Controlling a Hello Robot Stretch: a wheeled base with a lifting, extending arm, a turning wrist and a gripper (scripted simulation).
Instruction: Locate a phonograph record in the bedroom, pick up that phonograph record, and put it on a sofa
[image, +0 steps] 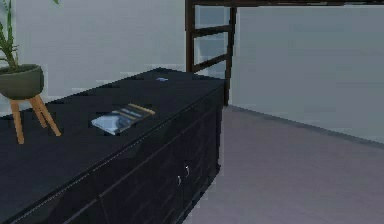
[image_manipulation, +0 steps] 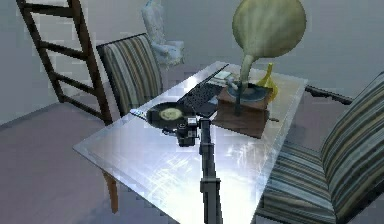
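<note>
While the arm (image_manipulation: 208, 178) is reaching across the glass worktop (image_manipulation: 140, 160), the pincer (image_manipulation: 186, 134) is sitting close by the black phonograph record (image_manipulation: 162, 113), which is lying flat near what looks like a keyboard (image_manipulation: 205, 96); whether it is holding anything, or how wide it is standing, I cannot tell.

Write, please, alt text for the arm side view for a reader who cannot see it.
A black record lies on a glass table, with the robot arm's fingers close by. A gold-horned gramophone shares the table, flanked by striped chairs.
</note>
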